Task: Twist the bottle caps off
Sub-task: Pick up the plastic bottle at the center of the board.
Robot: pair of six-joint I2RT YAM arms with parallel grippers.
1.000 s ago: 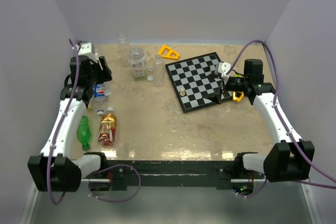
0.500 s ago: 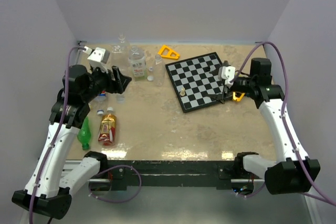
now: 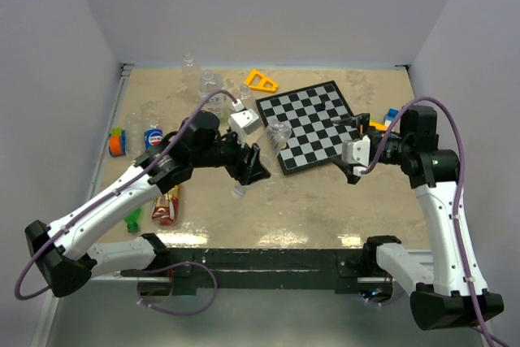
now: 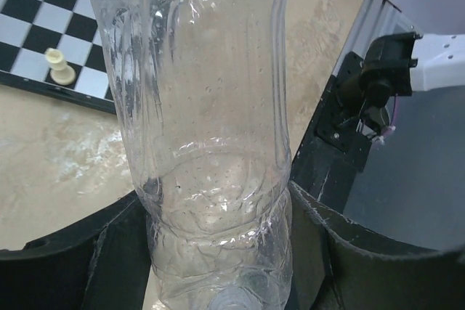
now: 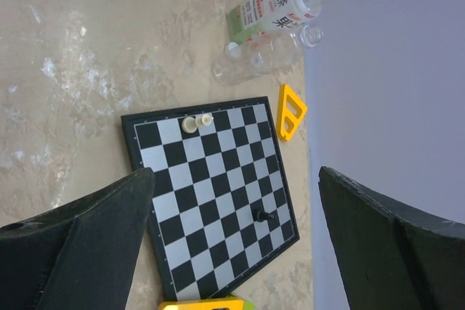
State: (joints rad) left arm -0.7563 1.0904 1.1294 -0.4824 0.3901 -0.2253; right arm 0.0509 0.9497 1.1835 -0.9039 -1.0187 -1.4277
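Jaws of left gripper clamped a clear bottle; I'd swung it in from the left side, lifted, beside the chessboard. Right gripper gaped empty close by, so unscrewing looked ready to start.

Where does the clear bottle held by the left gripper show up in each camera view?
Top external: the clear bottle is mid-frame, held by the left gripper, overlapping the left corner of the chessboard.
Left wrist: it fills the middle of the picture, top to bottom, with a finger on either side.
Right wrist: not in it.
Shared landmark: the chessboard, upper left in left wrist, centre in right wrist.
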